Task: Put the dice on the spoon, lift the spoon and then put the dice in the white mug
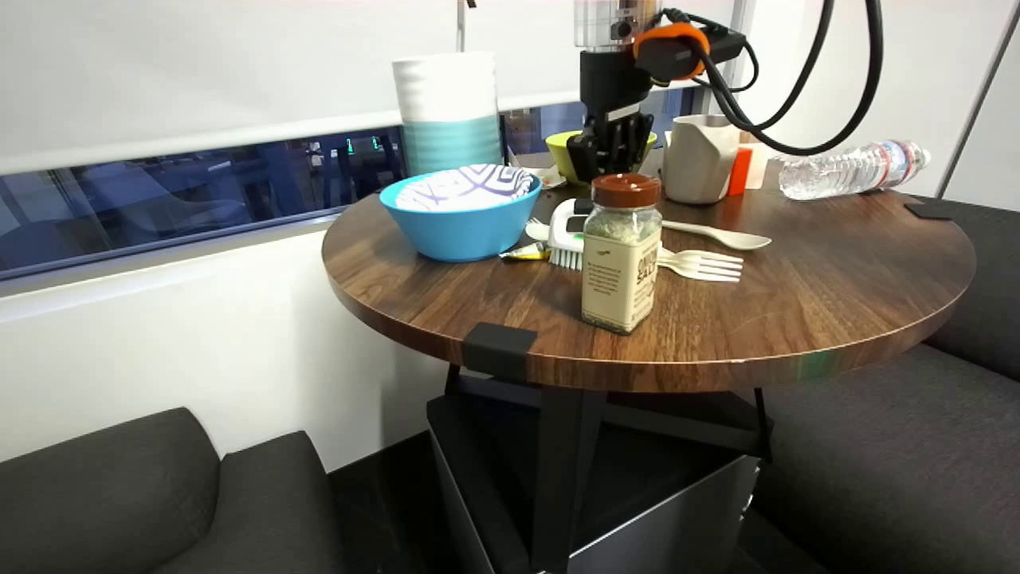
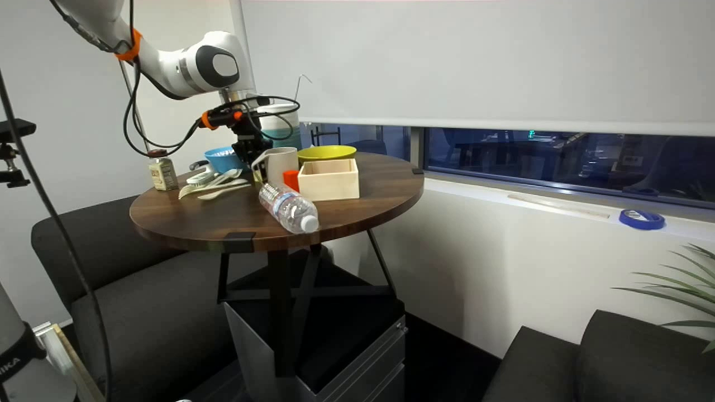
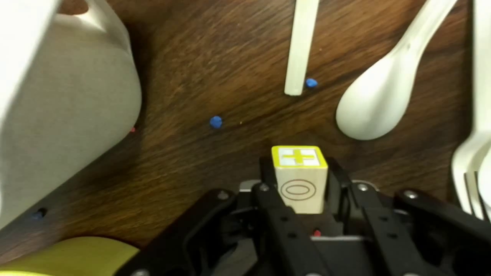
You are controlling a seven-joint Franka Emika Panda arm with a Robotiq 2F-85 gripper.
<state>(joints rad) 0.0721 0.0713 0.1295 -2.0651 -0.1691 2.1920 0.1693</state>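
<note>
While the gripper (image 3: 299,176) pinches the die (image 3: 300,189), I should centre it low over the spoon (image 3: 373,101) before letting go.

My wrist view's edge cuts off the white mug (image 3: 71,101) at left. I can't see the flanks of the die (image 3: 301,188) (the fingers (image 3: 337,174) cover them).

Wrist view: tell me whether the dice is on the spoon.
No: the gripper holds the dice, with a gap between it and the spoon.
</note>
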